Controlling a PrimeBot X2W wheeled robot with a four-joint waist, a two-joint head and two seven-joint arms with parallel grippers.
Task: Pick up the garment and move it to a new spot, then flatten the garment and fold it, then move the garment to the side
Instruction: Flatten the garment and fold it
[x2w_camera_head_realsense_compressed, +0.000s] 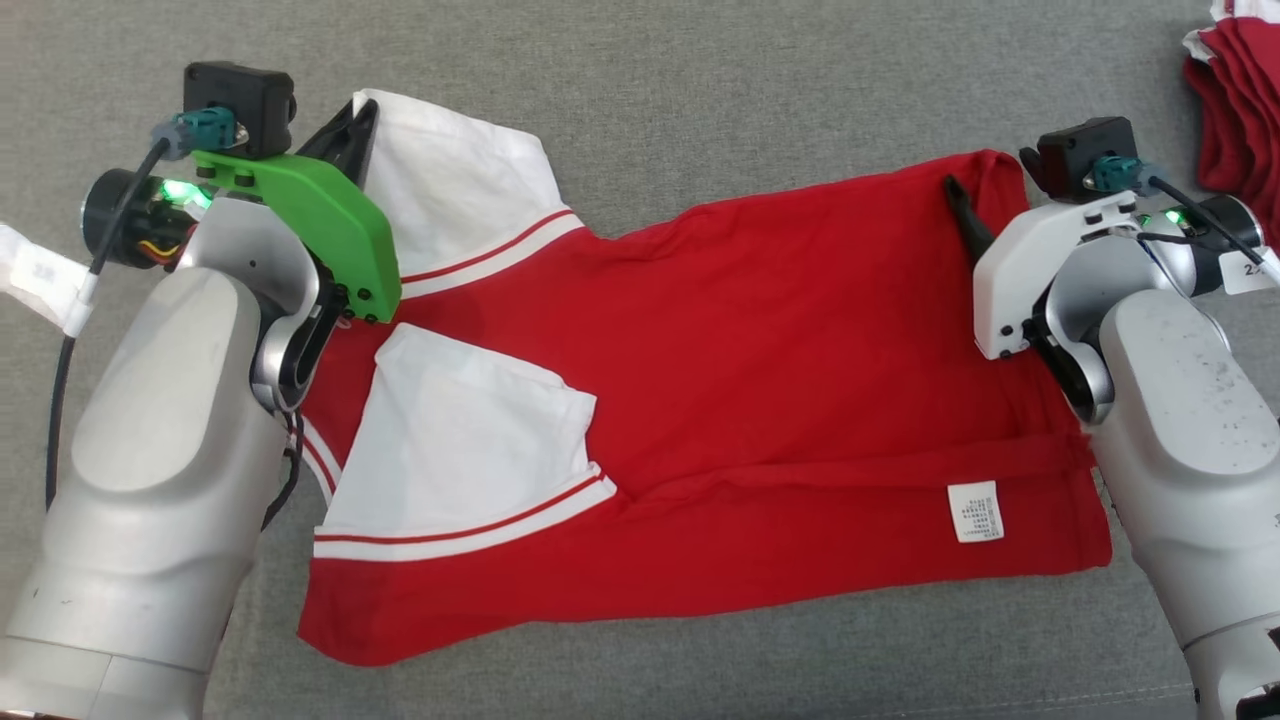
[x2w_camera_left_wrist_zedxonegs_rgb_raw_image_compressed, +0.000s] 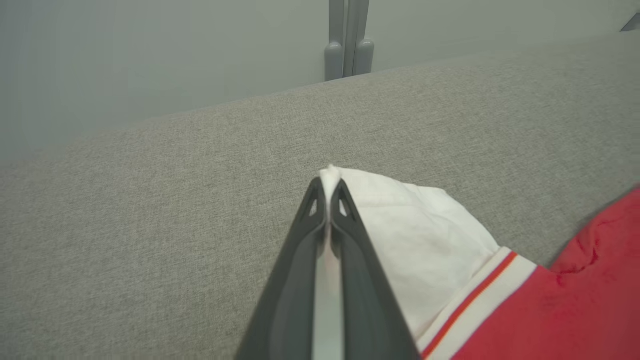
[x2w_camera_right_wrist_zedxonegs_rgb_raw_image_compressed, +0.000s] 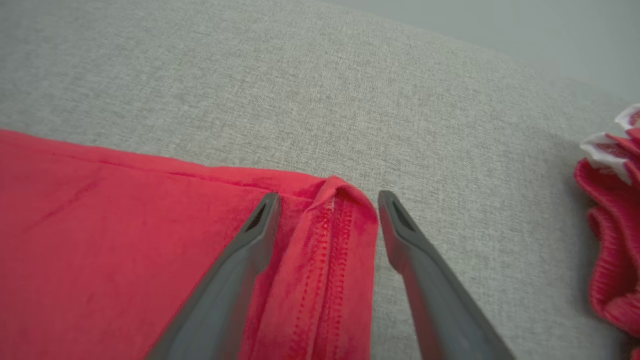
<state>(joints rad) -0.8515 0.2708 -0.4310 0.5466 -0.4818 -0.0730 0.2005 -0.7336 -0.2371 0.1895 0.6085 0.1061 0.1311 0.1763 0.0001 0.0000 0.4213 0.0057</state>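
A red cotton shirt with white, red-striped sleeves (x2w_camera_head_realsense_compressed: 780, 350) lies spread across the grey fabric-covered table (x2w_camera_head_realsense_compressed: 700, 80), with its sleeves toward the robot's left and its hem toward the right. The left gripper (x2w_camera_left_wrist_zedxonegs_rgb_raw_image_compressed: 328, 197) is clamped tight on the far corner of the upper white sleeve (x2w_camera_head_realsense_compressed: 450, 180), and a sliver of white cloth shows between its dark fingers. The right gripper (x2w_camera_right_wrist_zedxonegs_rgb_raw_image_compressed: 327, 200) stands wide apart, its fingers straddling the rolled far corner of the red hem without pinching it. One finger is over red cloth and the other over bare table. A second white sleeve (x2w_camera_head_realsense_compressed: 470, 440) lies folded across the shirt's body. A small white care label (x2w_camera_head_realsense_compressed: 975, 511) shows near the hem on the near side. A heap of red-and-white garments (x2w_camera_head_realsense_compressed: 1235, 110) sits at the table's far right, apart from the shirt.
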